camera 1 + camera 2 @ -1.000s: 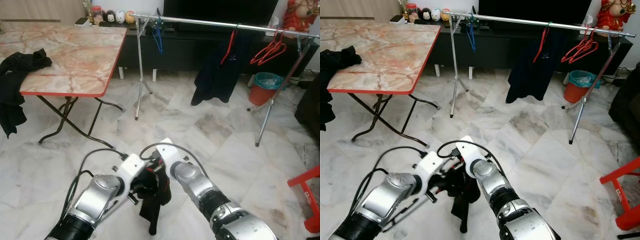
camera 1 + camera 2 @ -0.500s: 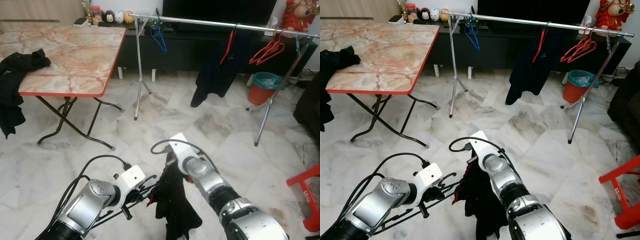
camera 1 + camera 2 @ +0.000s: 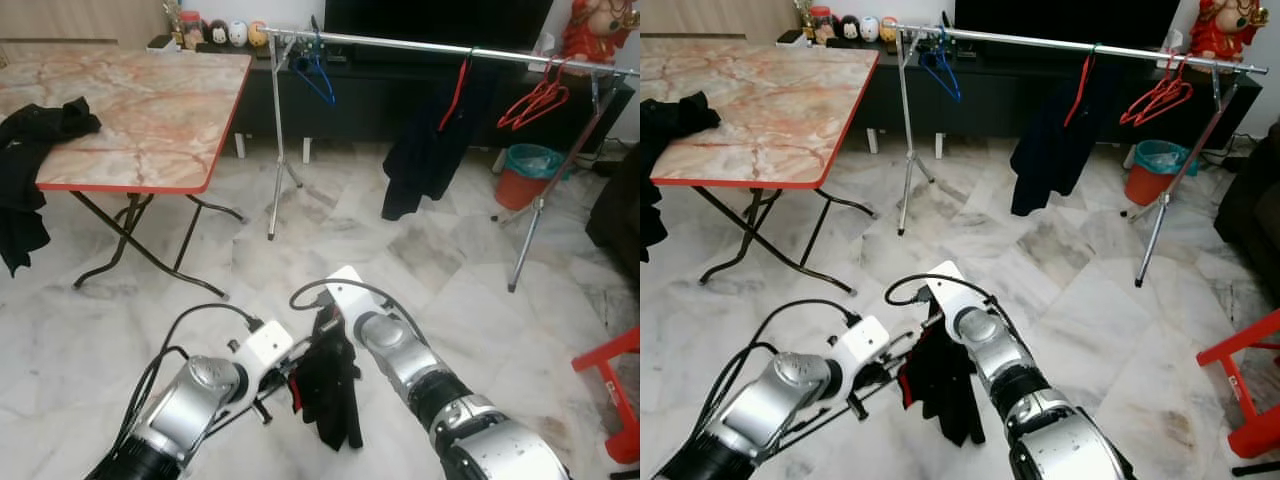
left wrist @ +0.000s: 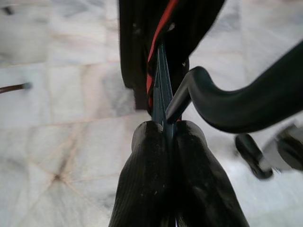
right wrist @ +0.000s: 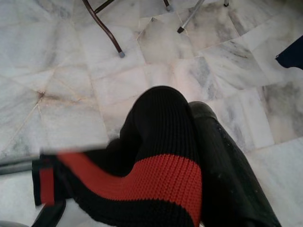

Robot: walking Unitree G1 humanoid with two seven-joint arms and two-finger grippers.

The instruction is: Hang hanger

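A black knit garment [image 3: 328, 385] with a red band hangs low in front of me, held between both grippers. In the left wrist view my left gripper [image 4: 165, 130] is shut on a thin dark hanger [image 4: 161, 80] that runs up into the cloth beside a red edge. In the eye views that left gripper [image 3: 288, 372] sits at the garment's left side. My right gripper [image 3: 324, 335] is at the garment's top, and the knit [image 5: 156, 156] drapes over its fingers [image 5: 227, 161]. The silver clothes rail [image 3: 420, 44] stands farther back across the room.
On the rail hang a blue hanger [image 3: 318, 82], a red hanger with a dark garment [image 3: 435, 140] and several red hangers [image 3: 540, 98]. A marble-topped folding table [image 3: 150, 120] with black clothes stands left. An orange bin [image 3: 528, 175] and a red stool [image 3: 612, 385] are right.
The right gripper has drawn back toward the left gripper, and the garment, spread wide and low half a second ago, now hangs bunched and narrower between them.
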